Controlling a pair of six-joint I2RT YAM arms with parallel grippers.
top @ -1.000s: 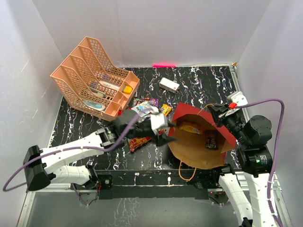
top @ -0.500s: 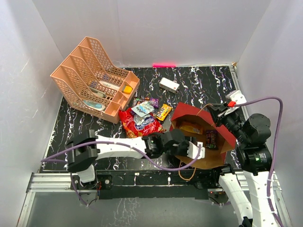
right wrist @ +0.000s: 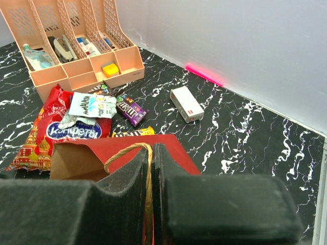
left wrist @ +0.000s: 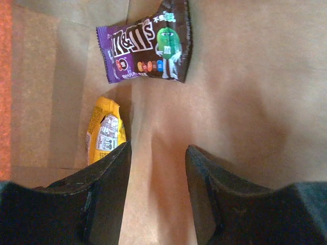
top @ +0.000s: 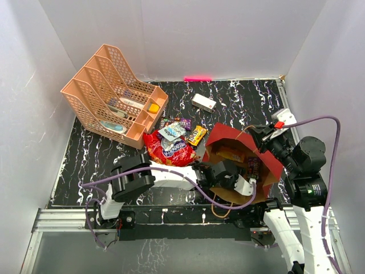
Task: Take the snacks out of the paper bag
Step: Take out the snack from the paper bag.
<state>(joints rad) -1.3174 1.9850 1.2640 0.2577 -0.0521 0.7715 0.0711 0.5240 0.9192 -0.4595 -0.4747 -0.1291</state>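
The paper bag [top: 219, 138], red outside and brown inside, lies open at the right. My right gripper [top: 259, 135] is shut on its cord handle [right wrist: 127, 152] and holds the mouth up; in the right wrist view the gripper [right wrist: 152, 153] has the cord pinched between its jaws. My left gripper [top: 238, 177] is inside the bag, open and empty [left wrist: 157, 153]. Ahead of it on the brown paper lie a purple-brown candy packet [left wrist: 145, 43] and a yellow packet [left wrist: 104, 130]. On the table lie the red chip bag [top: 171, 151], a white-blue packet [top: 171, 131], a purple packet [top: 181, 122] and a yellow packet [top: 196, 135].
A peach mesh file rack [top: 111, 97] stands at the back left. A small white box [top: 203, 103] lies behind the bag. White walls close in the black marbled table [top: 91, 154] on three sides.
My left arm has swung right, off the snacks on the table, and reached into the bag's mouth. The chip bag now lies uncovered. The right gripper has held still.
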